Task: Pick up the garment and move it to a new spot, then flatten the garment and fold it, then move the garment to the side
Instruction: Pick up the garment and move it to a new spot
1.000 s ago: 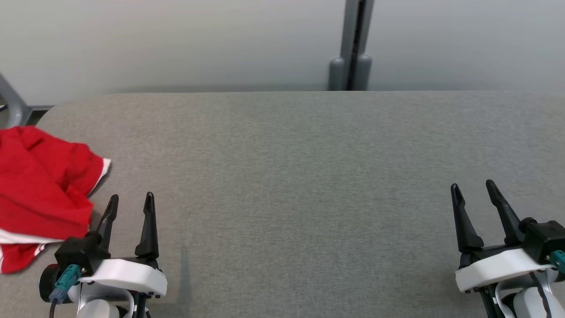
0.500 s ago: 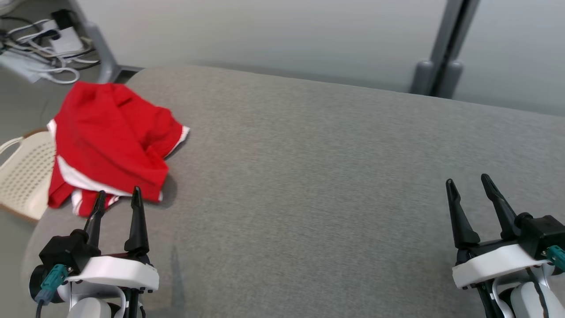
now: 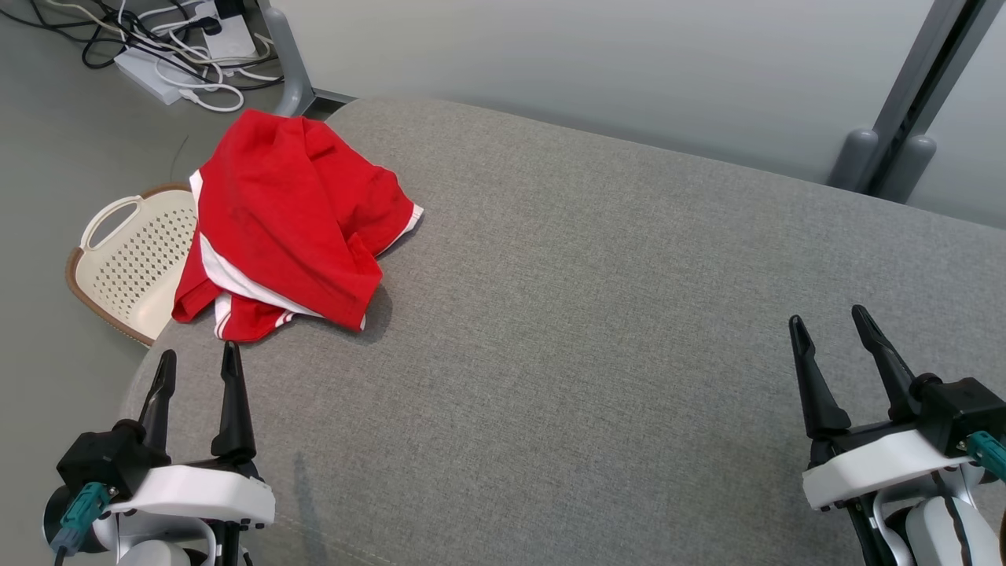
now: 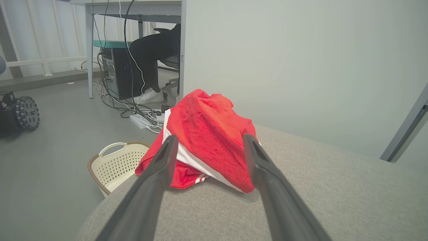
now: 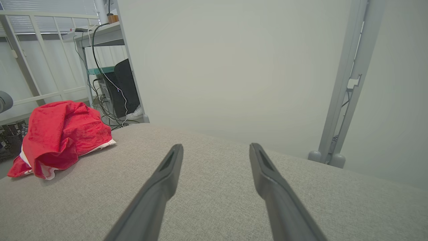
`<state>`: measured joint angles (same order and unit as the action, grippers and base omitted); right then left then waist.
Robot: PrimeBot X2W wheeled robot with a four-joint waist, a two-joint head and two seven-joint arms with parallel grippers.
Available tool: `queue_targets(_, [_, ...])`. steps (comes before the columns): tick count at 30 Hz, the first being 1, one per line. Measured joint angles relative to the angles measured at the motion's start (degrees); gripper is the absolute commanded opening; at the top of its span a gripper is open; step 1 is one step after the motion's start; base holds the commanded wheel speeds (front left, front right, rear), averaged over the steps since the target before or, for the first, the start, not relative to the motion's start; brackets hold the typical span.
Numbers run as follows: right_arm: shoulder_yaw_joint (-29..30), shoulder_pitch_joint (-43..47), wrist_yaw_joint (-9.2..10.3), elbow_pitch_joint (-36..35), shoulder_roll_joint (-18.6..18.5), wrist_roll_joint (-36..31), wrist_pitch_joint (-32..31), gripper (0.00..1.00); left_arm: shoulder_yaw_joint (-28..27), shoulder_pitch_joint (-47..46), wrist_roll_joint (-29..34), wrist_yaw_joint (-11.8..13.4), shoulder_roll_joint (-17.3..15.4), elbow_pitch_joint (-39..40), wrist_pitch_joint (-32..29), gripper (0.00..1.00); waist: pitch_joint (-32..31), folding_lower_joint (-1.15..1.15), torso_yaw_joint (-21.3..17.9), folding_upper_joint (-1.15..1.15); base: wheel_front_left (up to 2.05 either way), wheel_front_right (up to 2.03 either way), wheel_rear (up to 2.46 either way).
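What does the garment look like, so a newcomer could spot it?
On the grey padded table, look to its far left end, ahead of the left gripper. The garment is the crumpled red heap with white trim there. The cream perforated basket beside it sits on the floor.

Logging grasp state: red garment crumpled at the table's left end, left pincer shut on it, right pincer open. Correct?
No. The left pincer is open and clear of the red garment, per the head view. Garment crumpled at the table's left end, right pincer open: correct.
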<state>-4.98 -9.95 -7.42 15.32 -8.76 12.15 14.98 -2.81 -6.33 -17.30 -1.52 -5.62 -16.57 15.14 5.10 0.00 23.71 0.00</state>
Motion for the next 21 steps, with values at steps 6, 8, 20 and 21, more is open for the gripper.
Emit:
queue_targets(6, [-0.2,0.0,0.0,0.0,0.0,0.0,0.0,1.0,-0.3,-0.1,0.1,-0.3,0.5,0.0,0.0,1.0,0.2,0.0,0.2,0.0,0.0,0.0,0.0])
queue_targets(8, [-0.2,0.0,0.0,0.1,0.0,0.0,0.0,1.0,-0.3,-0.1,0.2,-0.4,0.6,0.0,0.0,1.0,0.3,0.0,0.1,0.0,0.0,0.0,0.0])
queue_targets(20, [-1.1,-2.4,0.0,-1.2,-0.7,0.0,-0.8,1.0,0.1,-4.7,0.0,-1.0,1.2,-3.0,0.0,1.0,3.4,0.0,-1.3,0.0,0.0,0.0,0.0])
queue_targets(21, [-1.2,-2.7,0.0,-1.4,-0.8,-0.1,-0.9,1.0,0.5,-5.8,0.0,-1.0,1.3,-3.7,0.0,1.0,4.0,0.0,-1.5,0.0,0.0,0.0,0.0])
